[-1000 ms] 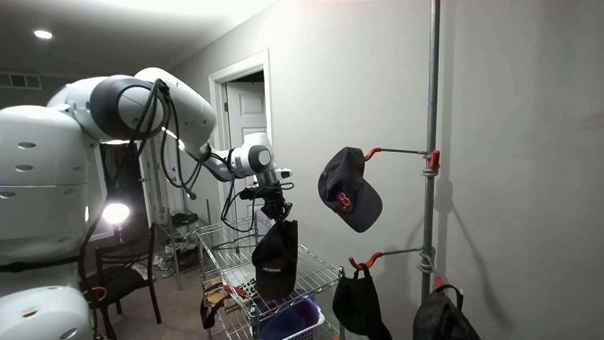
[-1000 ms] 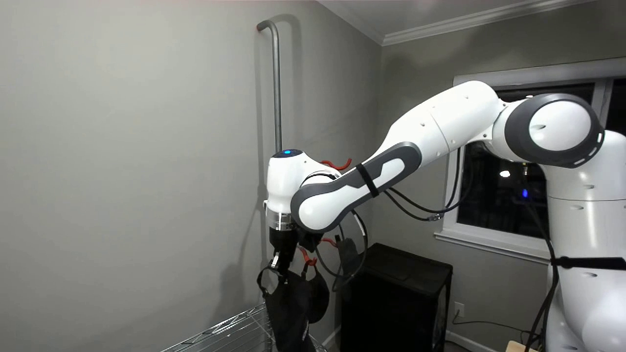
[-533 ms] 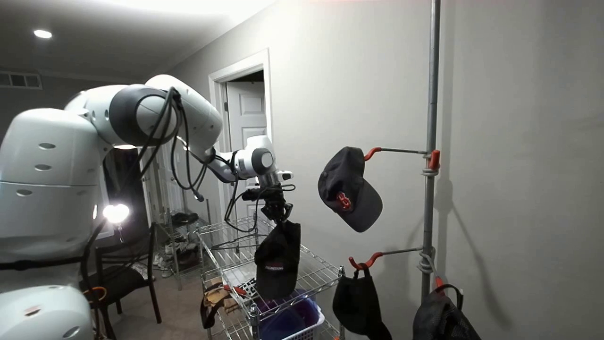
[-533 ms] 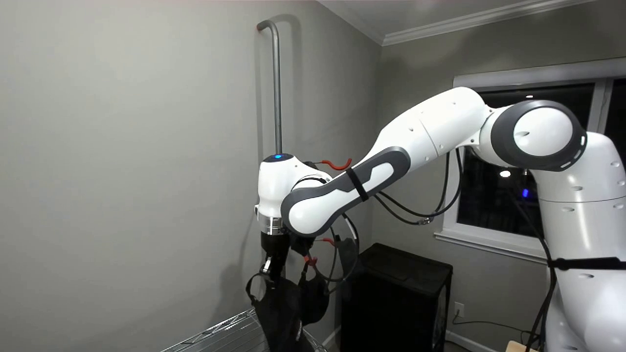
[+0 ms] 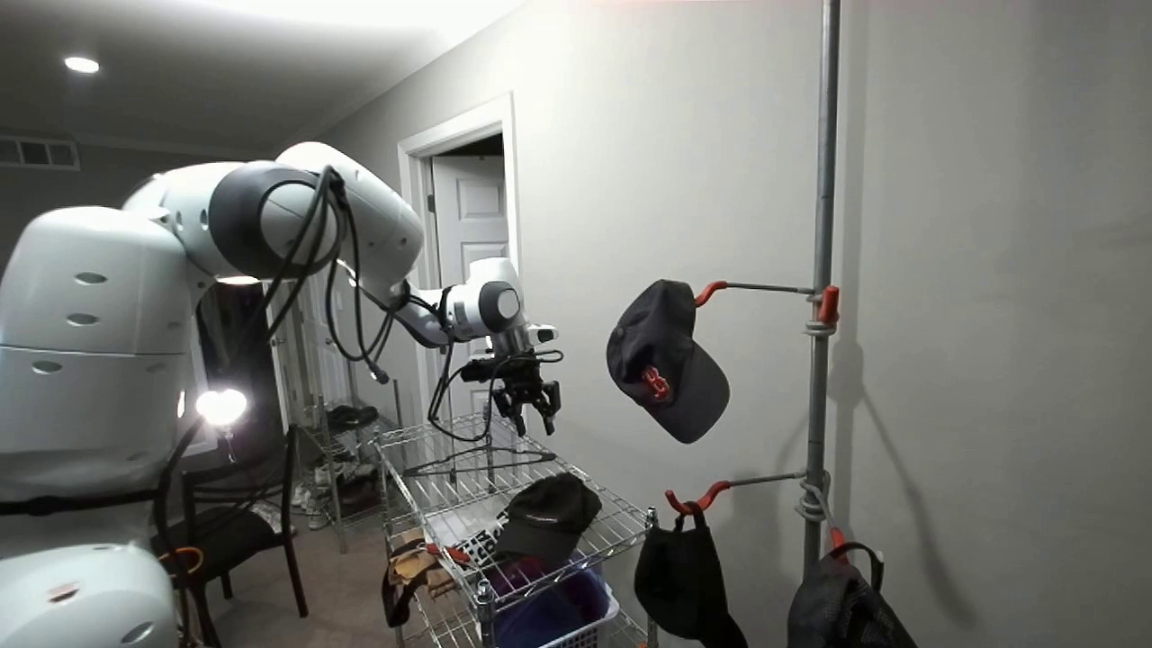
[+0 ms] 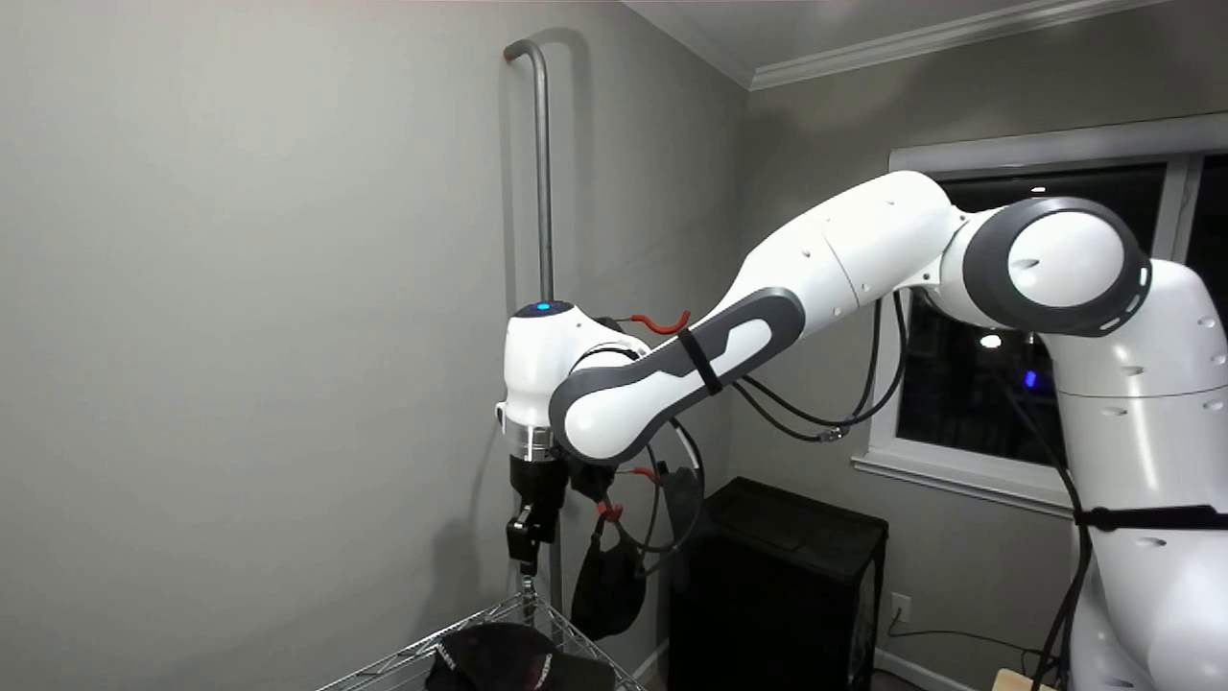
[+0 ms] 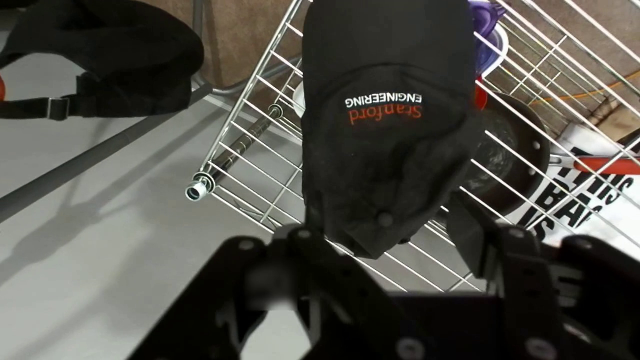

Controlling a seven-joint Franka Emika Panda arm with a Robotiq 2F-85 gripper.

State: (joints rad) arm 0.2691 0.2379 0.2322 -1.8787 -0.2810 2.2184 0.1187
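My gripper (image 5: 535, 430) hangs over the wire rack with its fingers spread and nothing between them in both exterior views. Below it, a black cap (image 5: 549, 517) rests on the rack's top shelf (image 5: 613, 494), apart from the fingertips. In an exterior view the same cap (image 6: 518, 662) sits at the bottom edge, under the gripper (image 6: 528, 568). The wrist view shows that cap (image 7: 385, 150) from above, with "Stanford Engineering" lettering, framed by the parted fingers. Part of the shelf under the cap is hidden.
A dark cap (image 5: 666, 360) with a red B hangs from a red hook (image 5: 710, 292) on a pole (image 5: 821, 405). Another black cap (image 5: 679, 576) and a mesh cap (image 5: 841, 612) hang lower. A basket (image 5: 594, 630) stands beneath the shelf. A printed white cloth (image 7: 600, 200) lies nearby.
The gripper held the cap above the shelf in the earlier frames. The arm shifted slightly at first, then the jaws parted and the cap dropped onto the shelf.
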